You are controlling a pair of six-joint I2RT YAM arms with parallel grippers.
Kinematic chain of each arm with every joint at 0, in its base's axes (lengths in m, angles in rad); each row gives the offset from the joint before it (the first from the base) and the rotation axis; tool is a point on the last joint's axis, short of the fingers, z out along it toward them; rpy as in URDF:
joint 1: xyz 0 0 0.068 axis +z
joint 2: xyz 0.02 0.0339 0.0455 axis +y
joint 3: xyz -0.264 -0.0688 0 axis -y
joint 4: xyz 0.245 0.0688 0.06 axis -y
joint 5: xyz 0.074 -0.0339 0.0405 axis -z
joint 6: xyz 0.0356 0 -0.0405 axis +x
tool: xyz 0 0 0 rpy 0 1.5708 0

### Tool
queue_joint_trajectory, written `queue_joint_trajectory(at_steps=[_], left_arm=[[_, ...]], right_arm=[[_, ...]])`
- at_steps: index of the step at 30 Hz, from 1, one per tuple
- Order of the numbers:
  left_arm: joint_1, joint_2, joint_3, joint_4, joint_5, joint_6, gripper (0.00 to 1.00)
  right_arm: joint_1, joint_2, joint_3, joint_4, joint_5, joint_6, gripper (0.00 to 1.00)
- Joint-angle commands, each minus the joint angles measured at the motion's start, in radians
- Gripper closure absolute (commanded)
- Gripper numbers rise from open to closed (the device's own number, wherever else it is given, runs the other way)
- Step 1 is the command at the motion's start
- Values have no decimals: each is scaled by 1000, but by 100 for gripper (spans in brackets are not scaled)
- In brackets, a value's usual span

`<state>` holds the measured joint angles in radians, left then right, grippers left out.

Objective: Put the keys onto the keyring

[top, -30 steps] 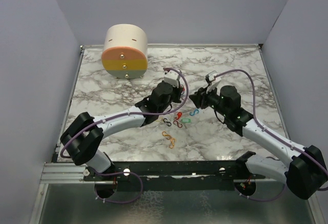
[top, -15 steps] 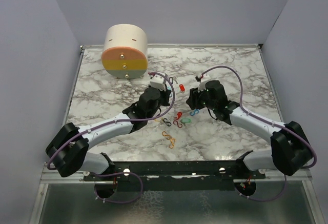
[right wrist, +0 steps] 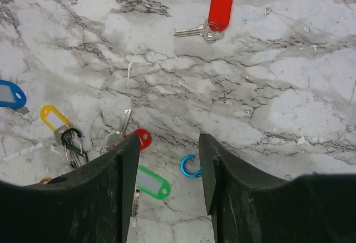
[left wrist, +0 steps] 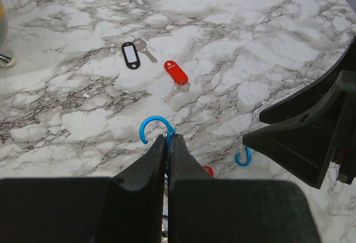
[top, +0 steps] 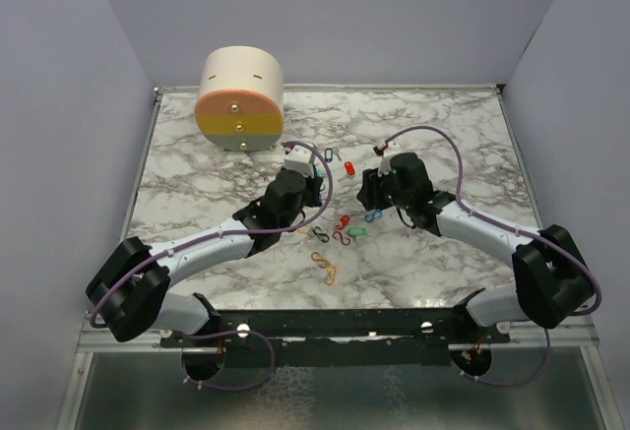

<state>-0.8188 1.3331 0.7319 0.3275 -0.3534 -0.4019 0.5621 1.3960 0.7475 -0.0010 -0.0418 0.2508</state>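
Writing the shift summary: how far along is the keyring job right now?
Done: nothing that I can see; no key hangs on the blue clip. In hand: the left tool is shut on that clip; the right tool is open and empty over the green tag. Left: the red-tagged key and black-tagged key lie loose on the table, as does the yellow tag.
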Motion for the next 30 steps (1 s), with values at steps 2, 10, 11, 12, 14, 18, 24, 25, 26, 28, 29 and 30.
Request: queue_joint_trajectory(at_steps=[2,10,11,12,14,18,24,25,26,28,29,30], left_arm=[[13,-5,-18,14,-22,-16,100],[83,79,-22,20,-7,-40,100],[97,84,-23,19,-5,-43,100],[111,90,-24,22,-4,-45,100],[140,108,-23,29,-3,-45,100],[207,162,1,41,24,-46,100],[281,262,60,68,78,-43,100],[289,279,75,68,91,-43,99],[294,296,87,68,105,-43,96],[300,320,107,70,120,-40,84],[300,326,115,71,125,-40,73],[300,330,121,71,129,-40,62]], right_arm=[[5,4,32,-8,26,10,52],[5,-1,37,-12,29,7,52],[6,-2,38,-13,31,6,52],[6,-2,38,-13,31,5,52],[5,0,40,-12,31,4,52],[5,9,47,-14,25,2,52],[6,2,41,-14,29,-1,52],[5,1,40,-15,29,0,52],[5,1,39,-14,31,0,52],[5,2,38,-15,33,1,52],[5,4,37,-15,36,1,52],[5,6,38,-17,39,2,52]])
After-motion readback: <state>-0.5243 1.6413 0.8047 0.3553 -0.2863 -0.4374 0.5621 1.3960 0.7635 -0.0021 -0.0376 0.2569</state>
